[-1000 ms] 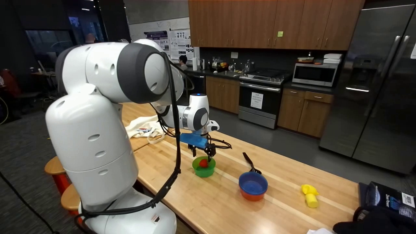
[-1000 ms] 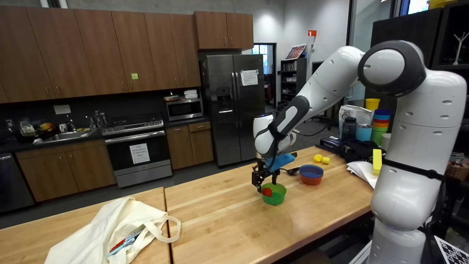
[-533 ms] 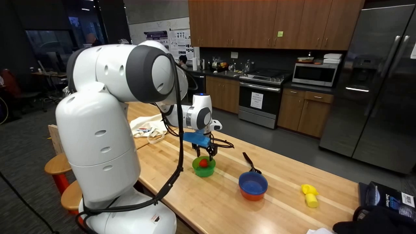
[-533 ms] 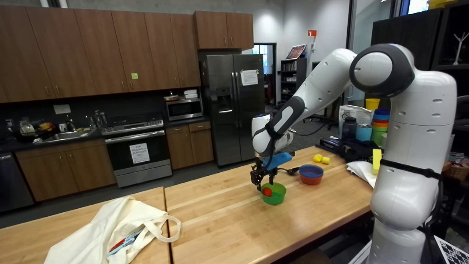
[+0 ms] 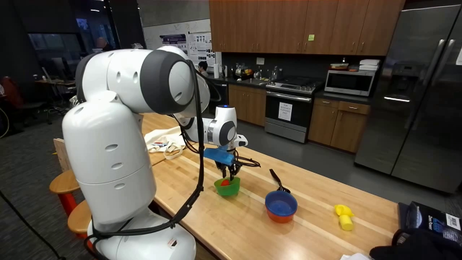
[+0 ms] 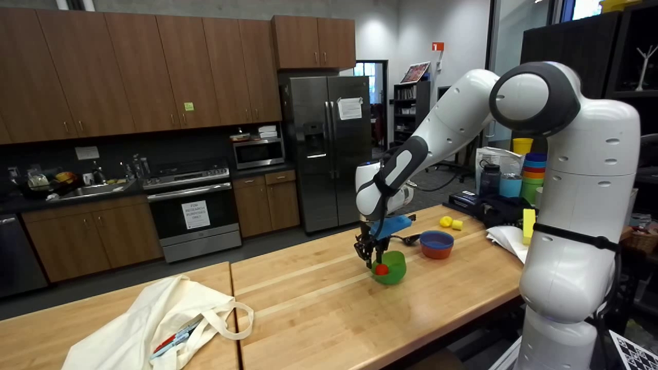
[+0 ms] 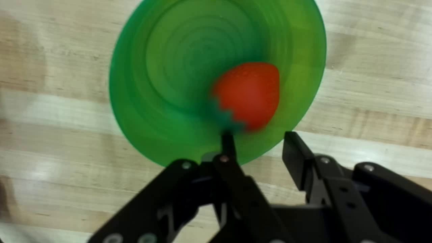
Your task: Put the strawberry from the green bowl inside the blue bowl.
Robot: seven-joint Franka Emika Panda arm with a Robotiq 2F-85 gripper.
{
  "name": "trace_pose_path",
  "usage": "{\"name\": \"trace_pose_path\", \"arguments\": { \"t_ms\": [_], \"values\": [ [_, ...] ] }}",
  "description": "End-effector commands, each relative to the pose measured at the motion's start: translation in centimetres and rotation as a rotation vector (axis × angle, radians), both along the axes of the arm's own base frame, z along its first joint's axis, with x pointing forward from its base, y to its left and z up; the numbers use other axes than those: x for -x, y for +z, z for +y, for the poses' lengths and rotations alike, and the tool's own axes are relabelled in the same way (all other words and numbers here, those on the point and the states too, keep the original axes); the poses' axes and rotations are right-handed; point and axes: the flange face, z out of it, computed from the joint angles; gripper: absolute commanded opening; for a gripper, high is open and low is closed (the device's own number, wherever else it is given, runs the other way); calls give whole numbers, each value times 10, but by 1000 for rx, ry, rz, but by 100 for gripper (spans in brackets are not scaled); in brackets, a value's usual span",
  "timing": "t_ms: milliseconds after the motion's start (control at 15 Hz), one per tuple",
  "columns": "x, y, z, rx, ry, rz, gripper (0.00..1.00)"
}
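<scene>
Apparently I'm watching the pick-up, the gripper point(image 7: 259, 136), fingers point(image 7: 297, 158) parted at five o'clock on the green bowl point(image 7: 189, 60) in wrist view, needing to straddle the strawberry point(image 7: 251, 94).

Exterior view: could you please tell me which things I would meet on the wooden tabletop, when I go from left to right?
In an exterior view: cloth bag, green bowl, blue bowl, yellow object, black box.

Wrist view close above, facing green bowl point(image 7: 189, 74)
</scene>
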Motion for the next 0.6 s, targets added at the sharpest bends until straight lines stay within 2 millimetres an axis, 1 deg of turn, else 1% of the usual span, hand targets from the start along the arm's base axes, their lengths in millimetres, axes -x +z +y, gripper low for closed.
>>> {"name": "trace_pose_path", "arguments": {
  "t_ms": [0,200,333,467,533],
  "values": [
    [4,5,-1,-24,-5,-16,73],
    [9,13,-3,-29,-2,-28,94],
    [12,19,-5,-35,-2,-34,94],
    [17,29,-7,-49,-2,-49,97],
    [18,33,-9,-54,-3,-57,93]
  ]
}}
